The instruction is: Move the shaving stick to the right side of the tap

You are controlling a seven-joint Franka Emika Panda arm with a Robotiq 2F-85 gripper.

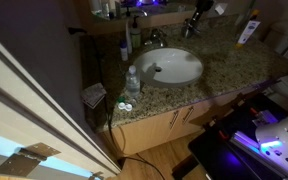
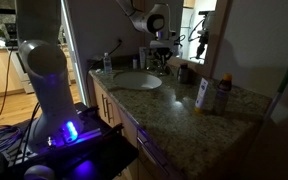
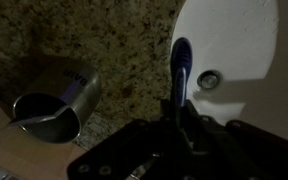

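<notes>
The shaving stick (image 3: 181,68) is a slim blue handle that points away from the wrist, over the rim of the white oval basin (image 3: 239,45). My gripper (image 3: 181,116) is shut on its lower end. A silvery metal cup (image 3: 56,108) lies to the left of it on the granite counter in the wrist view. In an exterior view the gripper (image 1: 194,22) hangs above the back of the counter, behind the basin (image 1: 176,68) and to the right of the tap (image 1: 156,38). The gripper also shows in the second exterior view (image 2: 162,47), behind the basin (image 2: 136,81).
A clear plastic bottle (image 1: 132,80) stands left of the basin, with small items (image 1: 124,105) at the counter's front edge. A white tube (image 2: 202,94) and a brown bottle (image 2: 223,93) stand on the counter. A wall and mirror close off the back.
</notes>
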